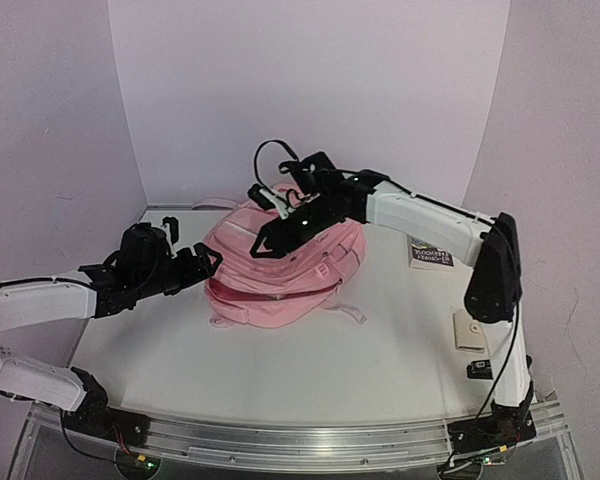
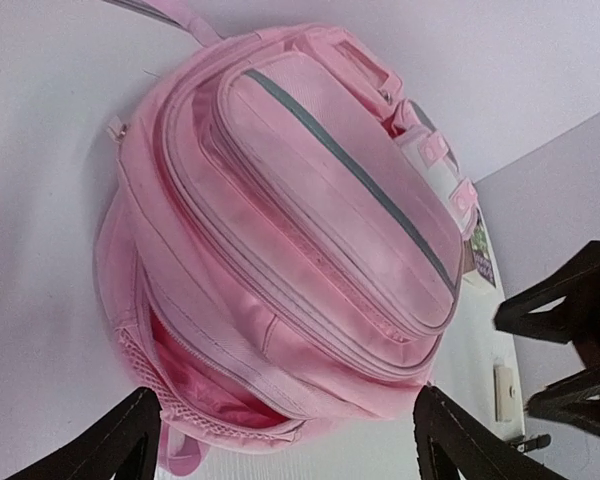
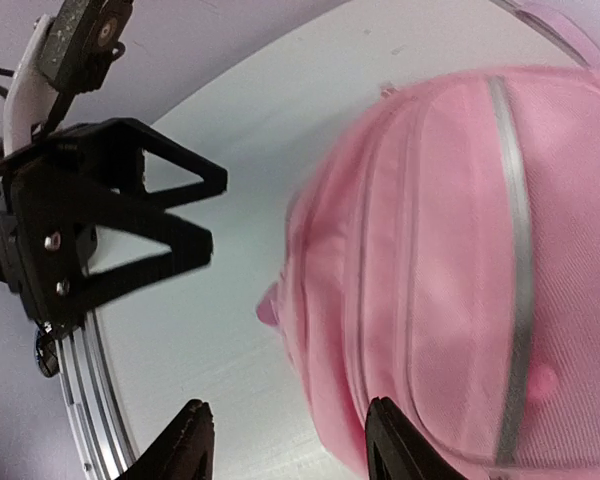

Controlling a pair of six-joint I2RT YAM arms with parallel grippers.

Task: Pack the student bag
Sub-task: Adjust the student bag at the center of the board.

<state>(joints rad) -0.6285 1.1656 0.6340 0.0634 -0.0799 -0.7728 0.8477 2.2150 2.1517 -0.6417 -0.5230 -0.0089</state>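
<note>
Left arm reaches in low from the left of the bag (image 1: pixel 280 275). The left gripper (image 2: pixel 285 400) is spread wide and holds nothing, its tips just short of the fabric. Right arm arches in from the right, wrist bent down. The right gripper (image 3: pixel 288 405) hangs over the bag, fingers parted, and I see nothing held.

Count:
- One bag, flat on the table (image 1: pixel 280 380), pockets up, zip gaping on the near side.
- Right of the bag: one printed booklet (image 1: pixel 431 253), one tan block (image 1: pixel 468 330), one small black item (image 1: pixel 480 370).
</note>
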